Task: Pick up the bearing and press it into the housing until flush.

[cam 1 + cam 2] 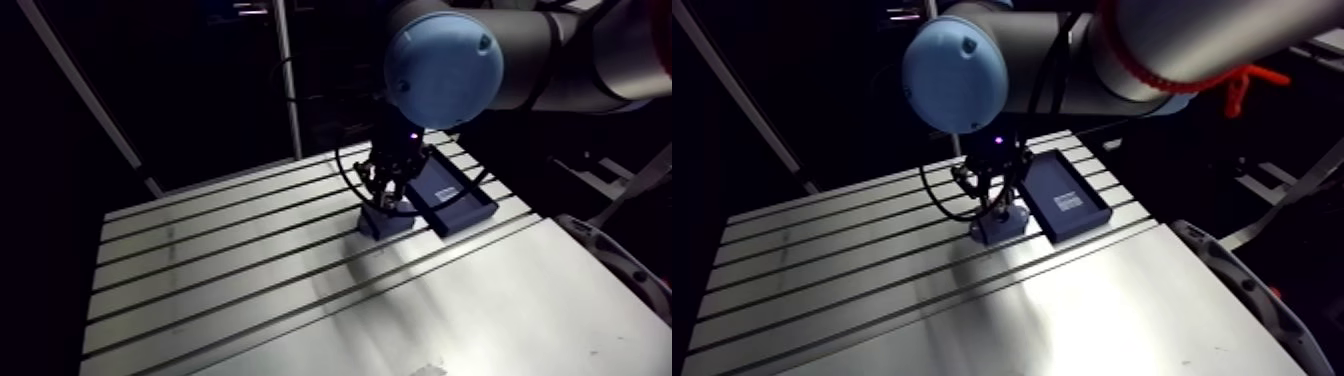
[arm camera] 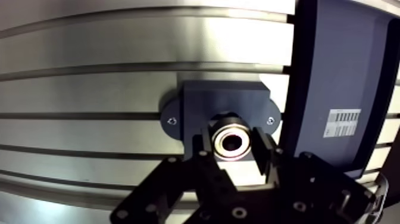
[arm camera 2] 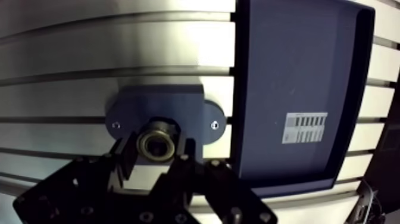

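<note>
While the gripper (image 2: 231,146) clamps the silver ring-shaped bearing (image 2: 230,130) between its two narrowly parted fingers, it holds it over the bore of the dark housing (image 2: 223,98). Whether the bearing has entered the bore cannot be told. Pressing well likely means keeping it centred and level and pushing straight down. In the arm view this sits right of centre, just below mid-height, on the slotted aluminium table (image 1: 250,290). A dark blue tray (image 2: 339,71) lies just beside the housing, so sideways room there is tight.
</note>
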You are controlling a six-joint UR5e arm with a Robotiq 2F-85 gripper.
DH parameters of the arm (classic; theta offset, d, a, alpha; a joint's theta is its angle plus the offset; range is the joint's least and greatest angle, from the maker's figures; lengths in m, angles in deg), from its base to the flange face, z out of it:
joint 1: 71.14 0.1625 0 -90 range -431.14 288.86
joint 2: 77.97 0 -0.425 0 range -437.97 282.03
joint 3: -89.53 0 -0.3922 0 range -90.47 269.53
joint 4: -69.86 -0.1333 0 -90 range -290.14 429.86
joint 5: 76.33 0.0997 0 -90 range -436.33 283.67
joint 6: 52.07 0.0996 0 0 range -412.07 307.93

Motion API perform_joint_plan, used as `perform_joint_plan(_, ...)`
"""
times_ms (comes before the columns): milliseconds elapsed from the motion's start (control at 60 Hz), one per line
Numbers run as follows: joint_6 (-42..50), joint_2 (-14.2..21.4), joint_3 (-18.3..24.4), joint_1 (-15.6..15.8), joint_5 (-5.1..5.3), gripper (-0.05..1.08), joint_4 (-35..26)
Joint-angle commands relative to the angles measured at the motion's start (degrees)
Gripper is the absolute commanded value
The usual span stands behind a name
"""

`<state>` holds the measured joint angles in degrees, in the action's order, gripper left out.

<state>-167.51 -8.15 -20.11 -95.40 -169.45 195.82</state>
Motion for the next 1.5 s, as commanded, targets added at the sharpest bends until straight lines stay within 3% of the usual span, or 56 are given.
perform_joint_plan(17,0.0,-0.36,-0.18,-0.1,0.1,0.76,0.43)
perform_joint_plan(1500,-0.08,-1.23,-0.8,-0.19,0.1,0.76,2.04)
